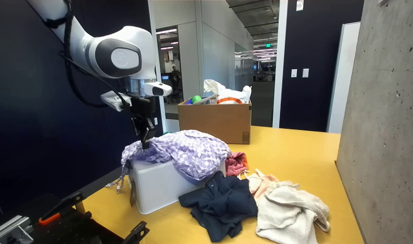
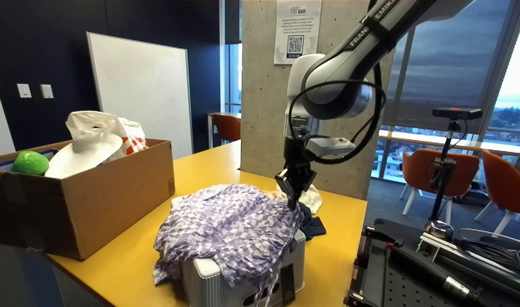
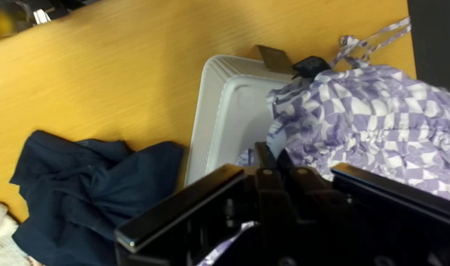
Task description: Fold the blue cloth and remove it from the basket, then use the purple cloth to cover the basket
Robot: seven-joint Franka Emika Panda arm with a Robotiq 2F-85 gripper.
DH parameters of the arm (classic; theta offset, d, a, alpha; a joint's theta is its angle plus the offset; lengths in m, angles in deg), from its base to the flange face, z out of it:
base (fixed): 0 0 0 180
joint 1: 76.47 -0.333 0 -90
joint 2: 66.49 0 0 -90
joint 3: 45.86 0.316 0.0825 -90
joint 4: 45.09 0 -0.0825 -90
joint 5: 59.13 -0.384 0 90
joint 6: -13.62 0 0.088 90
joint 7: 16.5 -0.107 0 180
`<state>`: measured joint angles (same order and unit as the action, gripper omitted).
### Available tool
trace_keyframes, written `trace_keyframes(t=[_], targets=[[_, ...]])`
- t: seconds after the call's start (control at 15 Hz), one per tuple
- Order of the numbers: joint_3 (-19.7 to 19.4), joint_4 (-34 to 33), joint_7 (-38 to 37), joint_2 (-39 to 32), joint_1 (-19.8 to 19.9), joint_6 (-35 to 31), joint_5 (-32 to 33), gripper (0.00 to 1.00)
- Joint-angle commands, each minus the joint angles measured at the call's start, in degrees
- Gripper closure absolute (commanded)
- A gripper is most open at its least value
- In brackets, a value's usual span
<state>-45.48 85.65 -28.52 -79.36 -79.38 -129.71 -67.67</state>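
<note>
A black robot gripper (image 1: 145, 144) reaches down to a white, ribbed basket (image 1: 162, 189) standing near the edge of a yellow table (image 1: 291, 149). Its jaws are together, clamped on a fold of the purple cloth (image 1: 198, 149), which lies rumpled over most of the basket's top. A strip of that top is bare, from the corner near a flat dark tag (image 3: 275, 59) along the long edge facing the blue cloth (image 1: 223, 200). The blue cloth lies loosely crumpled on the table, out of the basket and just beside that long side. The step in hand appears to be covering the basket. To do it well, the pinched fold should probably be raised only slightly, drawn slowly outward across the bare long edge, and lowered past it before letting go. Angling the pull a little towards the tag corner would help cover that too. The fabric looks thin and gathered, so a hard tug might drag the whole cloth across and expose the opposite edge; short pulls with fresh pinches seem safer.
</note>
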Motion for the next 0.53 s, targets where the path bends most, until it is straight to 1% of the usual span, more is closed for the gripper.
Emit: trace_keyframes(t=[0.0, 0.2, 0.47], targets=[[0.52, 3.66, 0.58, 6.25, 0.70, 8.15, -1.33, 0.99], [0.91, 3.28, 2.14, 6.53, 0.74, 14.50, -3.88, 0.99], [1.55, 1.39, 3.38, 3.82, 0.43, 19.40, -6.48, 0.99]])
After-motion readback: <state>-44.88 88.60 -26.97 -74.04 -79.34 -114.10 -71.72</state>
